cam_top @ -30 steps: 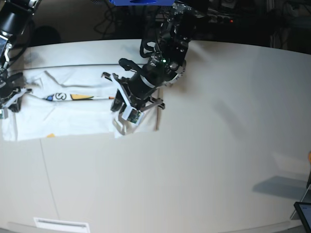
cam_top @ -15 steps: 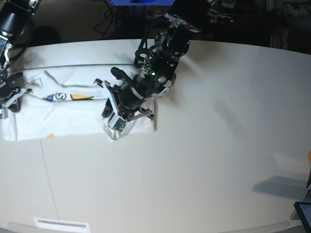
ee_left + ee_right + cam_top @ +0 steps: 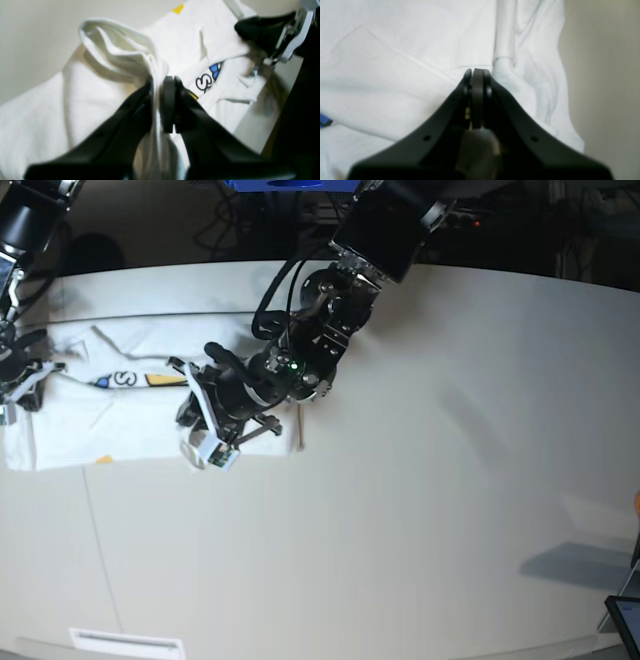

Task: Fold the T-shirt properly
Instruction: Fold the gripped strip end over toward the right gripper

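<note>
The white T-shirt (image 3: pixel 120 415) lies at the table's left, with a strip of its blue and yellow print (image 3: pixel 145 379) showing in a fold. My left gripper (image 3: pixel 192 430) is shut on a bunched fold of the T-shirt's right edge (image 3: pixel 140 55), lifted over the lower layers. The white cloth runs between its fingertips (image 3: pixel 168 100). My right gripper (image 3: pixel 22 378) rests at the T-shirt's far left end. In the right wrist view it (image 3: pixel 475 75) is shut, tips against the white cloth (image 3: pixel 395 62); no cloth shows between them.
The pale table (image 3: pixel 430 480) stretches right and forward of the T-shirt. A white label (image 3: pixel 125 642) sits at the front left edge and a dark device (image 3: pixel 625 615) at the right corner. Cables and dark gear stand behind the table.
My left gripper has carried the T-shirt's right edge leftward and a little forward, shortening the spread cloth. The right gripper has stayed in place.
</note>
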